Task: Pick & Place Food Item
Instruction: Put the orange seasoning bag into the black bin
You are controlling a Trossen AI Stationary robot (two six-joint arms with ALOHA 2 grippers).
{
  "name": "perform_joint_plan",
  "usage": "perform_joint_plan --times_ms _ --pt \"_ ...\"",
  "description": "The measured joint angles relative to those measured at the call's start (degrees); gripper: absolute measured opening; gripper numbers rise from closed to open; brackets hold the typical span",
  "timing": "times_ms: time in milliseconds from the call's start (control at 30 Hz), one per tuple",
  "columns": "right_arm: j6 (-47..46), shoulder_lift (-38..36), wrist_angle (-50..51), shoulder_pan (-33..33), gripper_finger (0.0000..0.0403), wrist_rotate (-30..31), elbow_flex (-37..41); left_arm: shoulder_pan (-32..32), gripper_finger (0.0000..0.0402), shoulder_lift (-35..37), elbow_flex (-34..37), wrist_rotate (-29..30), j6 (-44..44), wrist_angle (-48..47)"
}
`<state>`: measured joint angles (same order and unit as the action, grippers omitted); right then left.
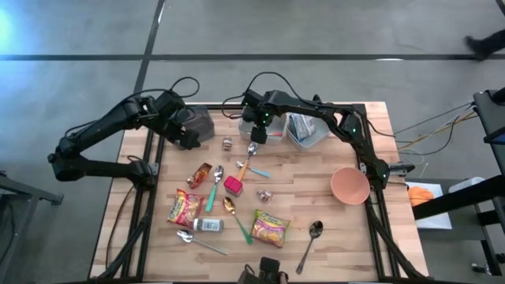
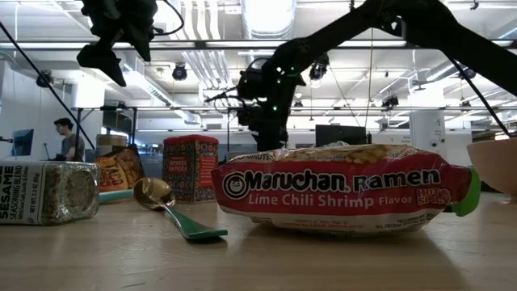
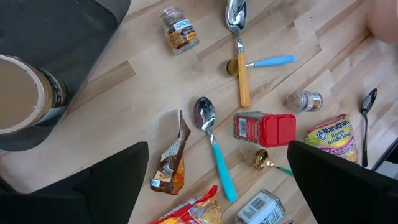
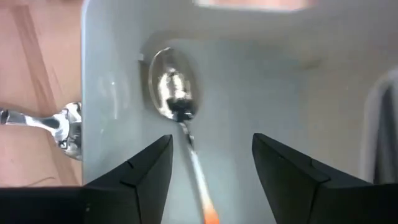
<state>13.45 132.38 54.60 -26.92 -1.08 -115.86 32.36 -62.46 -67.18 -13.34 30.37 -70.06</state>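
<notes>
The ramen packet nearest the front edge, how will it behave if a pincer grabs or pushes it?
The ramen packet lies flat in glossy crinkled wrap, so probably light, a bit slippery, likelier to slide than roll. The noodle block inside may crack under a hard squeeze.

Grey concrete floor; ceiling strip lights; person at monitor.

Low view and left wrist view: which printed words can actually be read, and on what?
"Maruchan Ramen", "Lime Chili Shrimp Flavor": ramen packet.
"SESAME SEASONING BLEND": seasoning jar.
"Maruchan Ramen Noodle Soup": same ramen packet.
"SPICE": small spice jar, rest blurred.
Red tin and snack bag: too blurred to read.
</notes>
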Motion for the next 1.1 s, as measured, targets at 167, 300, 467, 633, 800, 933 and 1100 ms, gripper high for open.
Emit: perform_joint_plan --times_ms 167,300,467,633,800,933,1100 --pt "-1.8 -0.1 6.9 0.0 0.0219 1.1 -5.5 0.0 0.0387 0.0 0.0 0.0 0.0 0.0" --pt "-4.3 -0.6 13.5 0.0 0.0219 1.0 -8.5 0.0 0.0387 0.0 0.0 0.0 0.0 0.0" --pt "-6.9 -4.6 19.7 0.3 0.0219 -0.4 -8.0 0.0 0.0387 0.0 0.0 0.0 0.0 0.0" --pt "-10.9 -13.3 19.9 2.3 0.0219 -2.0 -2.2 0.0 0.0387 0.0 0.0 0.0 0.0 0.0" --pt "-18.6 -26.2 15.3 6.3 0.0219 -1.9 8.0 0.0 0.0387 0.0 0.0 0.0 0.0 0.0" --pt "-27.2 -37.0 8.4 11.4 0.0219 -1.5 19.3 0.0 0.0387 0.0 0.0 0.0 0.0 0.0" --pt "-37.9 -47.7 2.6 19.1 0.0219 5.8 31.5 0.0 0.0387 0.0 0.0 0.0 0.0 0.0"
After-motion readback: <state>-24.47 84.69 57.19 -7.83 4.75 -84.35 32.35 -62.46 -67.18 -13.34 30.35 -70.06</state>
